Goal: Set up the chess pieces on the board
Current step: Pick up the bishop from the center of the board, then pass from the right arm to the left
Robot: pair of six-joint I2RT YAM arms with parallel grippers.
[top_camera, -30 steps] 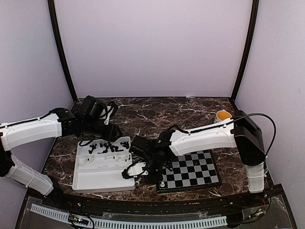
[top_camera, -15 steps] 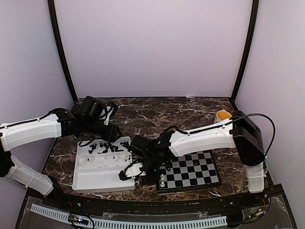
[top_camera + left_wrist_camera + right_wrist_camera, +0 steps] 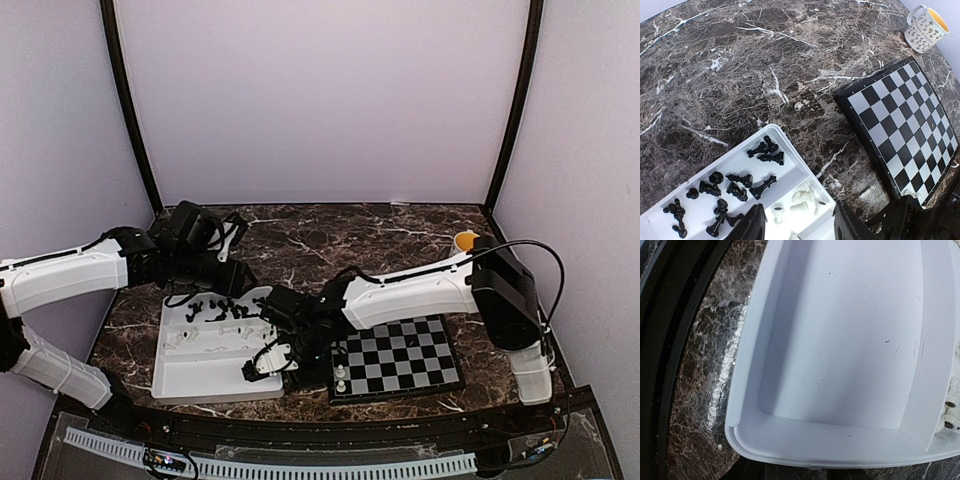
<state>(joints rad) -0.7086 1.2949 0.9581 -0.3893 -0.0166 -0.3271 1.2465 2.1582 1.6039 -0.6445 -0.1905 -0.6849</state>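
The board [image 3: 400, 357] lies at the near right, with two white pieces [image 3: 341, 384] at its near left corner. Black chess pieces [image 3: 226, 310] lie in the white tray's far compartment, also in the left wrist view [image 3: 735, 185]. White pieces [image 3: 805, 198] lie in a small compartment beside them. My left gripper [image 3: 233, 277] hovers open and empty over the tray's far right edge [image 3: 800, 227]. My right gripper [image 3: 258, 367] hangs over the tray's near right corner. Its view shows the tray's empty large compartment [image 3: 850, 340], with only dark finger ends apart at the bottom edge.
The white tray [image 3: 200, 375] sits left of the board on the dark marble table. A white mug [image 3: 465, 242] with a yellow inside stands at the far right, behind the board. A black rail runs along the table's near edge.
My right gripper has moved slightly left. The left arm has not moved.
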